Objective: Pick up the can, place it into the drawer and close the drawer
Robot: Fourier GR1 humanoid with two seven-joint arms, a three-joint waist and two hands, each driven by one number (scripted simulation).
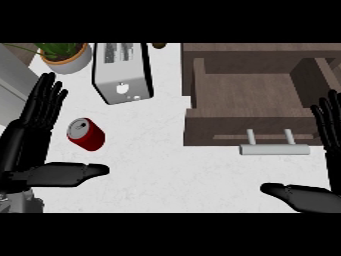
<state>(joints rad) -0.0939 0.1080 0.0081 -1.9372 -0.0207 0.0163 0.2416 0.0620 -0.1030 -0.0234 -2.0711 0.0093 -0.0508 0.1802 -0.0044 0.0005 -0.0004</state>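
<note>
A red can point(86, 134) with a silver top stands upright on the white counter point(165, 165), left of centre. The wooden drawer point(250, 95) stands pulled open at the right, with nothing inside and a silver handle point(273, 149) on its front. My left hand point(25, 135) is open at the left edge, fingers up, thumb pointing right below the can and apart from it. My right hand point(335, 150) is open at the right edge, fingers up beside the drawer front, thumb pointing left.
A silver toaster point(121, 72) stands behind the can at the back. A potted green plant point(64, 56) sits at the back left. The counter's left edge runs behind my left hand.
</note>
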